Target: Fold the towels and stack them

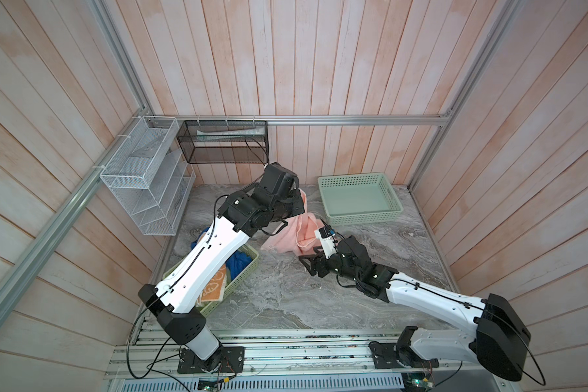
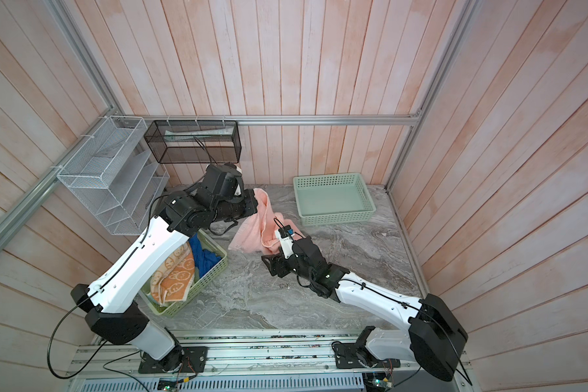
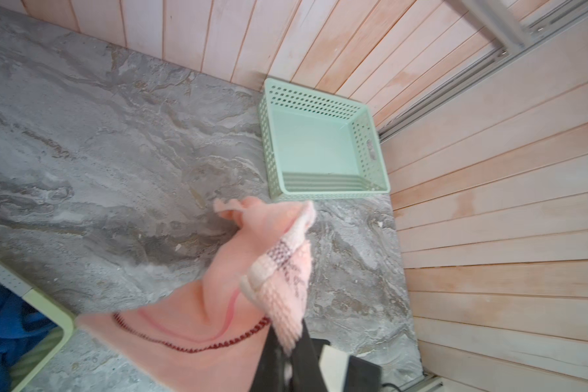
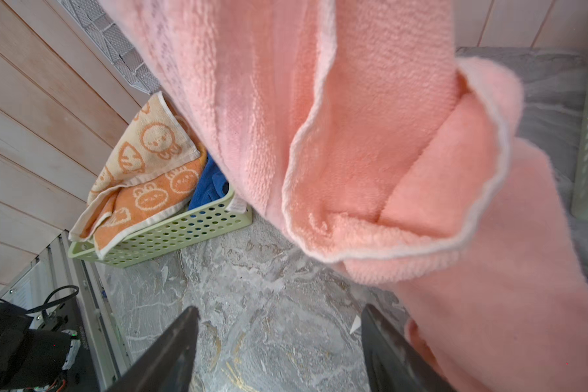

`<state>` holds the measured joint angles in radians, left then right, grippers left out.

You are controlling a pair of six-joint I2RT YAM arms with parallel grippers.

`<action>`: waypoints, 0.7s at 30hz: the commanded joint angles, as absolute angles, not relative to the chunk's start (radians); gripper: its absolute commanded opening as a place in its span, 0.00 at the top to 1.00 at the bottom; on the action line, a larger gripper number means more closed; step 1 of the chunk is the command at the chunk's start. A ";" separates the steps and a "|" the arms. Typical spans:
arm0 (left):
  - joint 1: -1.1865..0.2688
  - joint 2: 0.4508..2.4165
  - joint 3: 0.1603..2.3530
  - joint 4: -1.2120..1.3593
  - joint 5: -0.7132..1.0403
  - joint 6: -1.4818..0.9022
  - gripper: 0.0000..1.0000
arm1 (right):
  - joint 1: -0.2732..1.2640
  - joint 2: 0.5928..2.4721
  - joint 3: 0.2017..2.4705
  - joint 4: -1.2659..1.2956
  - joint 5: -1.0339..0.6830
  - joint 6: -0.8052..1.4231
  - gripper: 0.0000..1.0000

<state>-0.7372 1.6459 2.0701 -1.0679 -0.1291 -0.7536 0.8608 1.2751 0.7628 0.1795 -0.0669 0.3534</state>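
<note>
While the left gripper (image 1: pixel 298 201) is raised over the back of the tabletop (image 1: pixel 286 298), it is pinched tight on one corner of the pink towel (image 1: pixel 294 234). In the left wrist view the black fingers (image 3: pixel 306 366) are pressed together with the stitched hem clamped between them.

Pink towel: it hangs from that corner in a loose drape. Its lower part is bunched on the grey marble-look surface, between the two pale green baskets. It shows in both top views (image 2: pixel 252 234).

Right gripper (image 1: pixel 308 261): well above the table, just beside the near edge of the bunched cloth. In the right wrist view its fingers (image 4: pixel 174 349) stand wide apart with only bare tabletop between them. A fold of the pink towel (image 4: pixel 353 135) lies against the outer side of one finger, and nothing is gripped.

Near-left basket (image 1: pixel 243 276): holds the orange bunny towel (image 2: pixel 174 275), draped over the rim, and the blue towel (image 2: pixel 206 259), crumpled behind it. The left arm partly hides both.

Back-right basket (image 1: pixel 360 217): stands against the rear wall, close to the pink towel.

Wall fixtures: a white wire rack (image 1: pixel 143 176) on the left wall and a black mesh basket (image 1: pixel 223 146) on the rear rail.
</note>
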 commanded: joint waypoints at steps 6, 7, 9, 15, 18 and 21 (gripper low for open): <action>-0.807 1.747 2.456 -1.224 -0.237 -0.739 1.00 | 0.845 1.315 0.846 0.241 -0.024 0.287 0.24; -0.806 1.742 2.411 -1.206 -0.256 -0.734 1.00 | 0.817 1.314 0.855 0.227 -0.051 0.300 0.26; -0.795 1.731 2.277 -1.148 -0.268 -0.727 1.00 | 0.754 1.321 0.859 0.200 -0.113 0.347 0.30; -0.700 1.731 1.760 -0.791 -0.066 -0.789 1.00 | 0.598 1.361 0.780 0.039 -0.217 0.406 0.29; -0.674 1.802 1.626 -0.674 0.009 -0.819 1.00 | 0.593 1.327 0.712 -0.050 -0.145 0.405 0.29; -0.655 1.888 1.587 -0.632 0.078 -0.822 1.00 | 0.599 1.250 0.607 -0.030 -0.127 0.443 0.29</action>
<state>-0.6643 1.8729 1.6016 -0.7578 -0.0254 -0.7986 0.5911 1.3155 0.6743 0.0402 -0.1478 0.4023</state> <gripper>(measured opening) 0.052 0.708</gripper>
